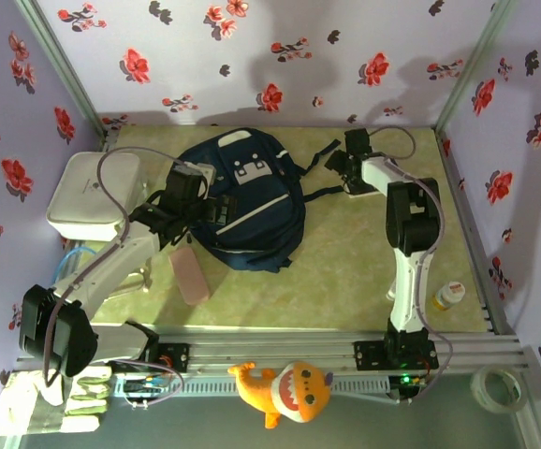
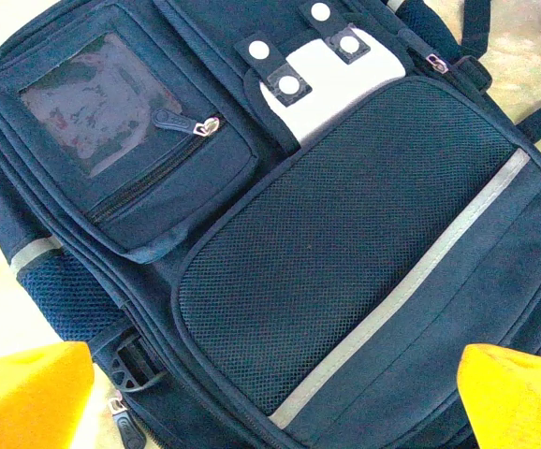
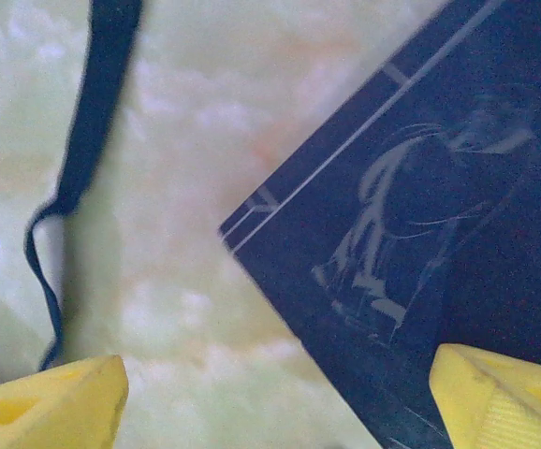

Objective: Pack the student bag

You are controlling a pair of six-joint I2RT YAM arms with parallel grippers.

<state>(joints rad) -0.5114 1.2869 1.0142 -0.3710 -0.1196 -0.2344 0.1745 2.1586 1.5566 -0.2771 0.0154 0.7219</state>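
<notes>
The student bag (image 1: 249, 201), navy blue with pale stripe trim, lies flat in the middle of the table. My left gripper (image 1: 216, 206) hovers over its left side. In the left wrist view the student bag (image 2: 345, 243) shows its mesh pocket, clear window pocket and white snap patch; the left gripper (image 2: 275, 402) is open just above the fabric with nothing between its yellow fingertips (image 2: 27, 398). My right gripper (image 1: 343, 171) is at the back right by the bag's straps (image 1: 322, 159). It (image 3: 275, 402) stands open above the table and the corner of a flat dark-blue cover (image 3: 439, 215) with a pale printed figure.
A white rounded box (image 1: 93, 192) sits at the left. A pink flat case (image 1: 191, 276) lies in front of the bag. A small yellow bottle (image 1: 450, 296) stands at the right. An orange plush (image 1: 285, 388), gloves (image 1: 74, 398) and a tape roll (image 1: 497, 388) lie past the front rail.
</notes>
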